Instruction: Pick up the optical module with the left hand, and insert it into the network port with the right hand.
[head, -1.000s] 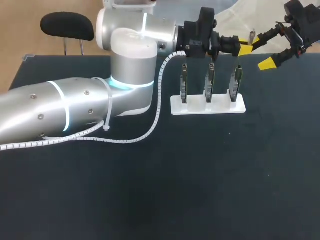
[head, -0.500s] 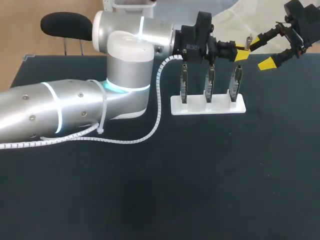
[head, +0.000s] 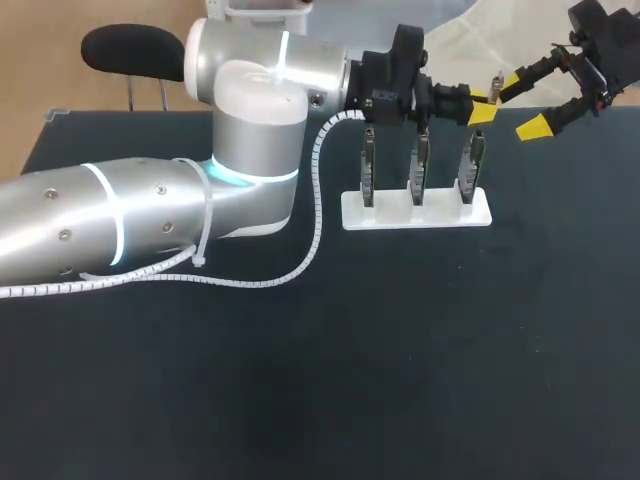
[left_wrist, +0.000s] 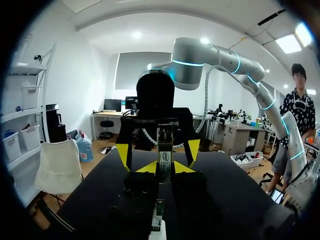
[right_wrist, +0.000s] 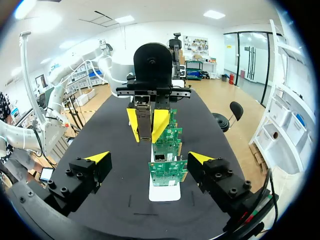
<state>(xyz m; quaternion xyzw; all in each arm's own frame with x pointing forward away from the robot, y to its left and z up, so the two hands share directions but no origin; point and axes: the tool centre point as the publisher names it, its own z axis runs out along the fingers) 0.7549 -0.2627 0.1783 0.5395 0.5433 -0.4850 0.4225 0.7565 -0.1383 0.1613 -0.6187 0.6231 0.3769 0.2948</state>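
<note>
The left end effector is clenched on the optical module, its two yellow tips pressing the slim metal body from either side, with the module standing up above them. The right end effector faces it just beyond the module. Its fingers are spread wide and released, one to each side of the module and neither touching it. Below both end effectors, three circuit boards stand upright in a row in a white holder on the dark tabletop. In the right wrist view the boards line up one behind another under the left end effector. The nearest seems to carry a small metal port, though it is hard to make out.
</note>
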